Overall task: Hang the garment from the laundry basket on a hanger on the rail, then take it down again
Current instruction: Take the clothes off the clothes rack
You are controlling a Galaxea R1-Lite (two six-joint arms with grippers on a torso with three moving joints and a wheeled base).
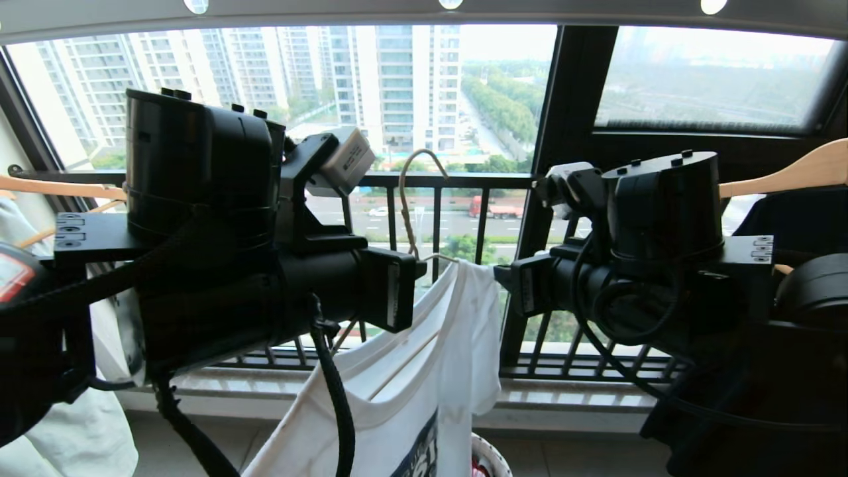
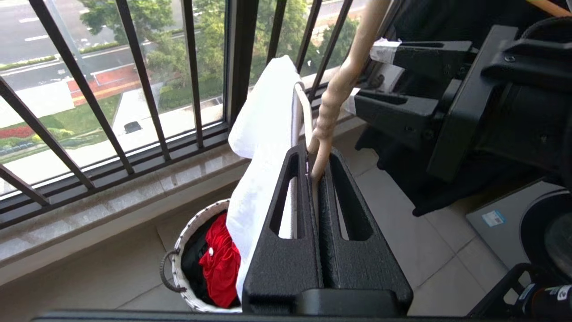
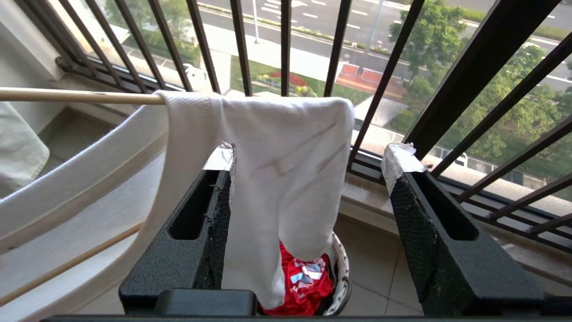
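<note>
While the hanger point(image 2: 333, 96) neck is clamped in the left gripper point(image 2: 313, 172), the right gripper point(image 3: 308, 154) stands released around the garment point(image 1: 424, 371), draped limp over the hanger; soft cloth is best pinched at its shoulder.

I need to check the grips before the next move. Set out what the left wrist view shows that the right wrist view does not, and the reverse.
Only the left wrist view: the left gripper shut on the hanger at the twisted base of its hook, and the laundry basket's dark looped handle.

Only the right wrist view: the right gripper's jaws either side of the T-shirt's sleeve, and the hanger's straight arm.

Both: the T-shirt, the basket with red cloth inside, and the window railing.
</note>
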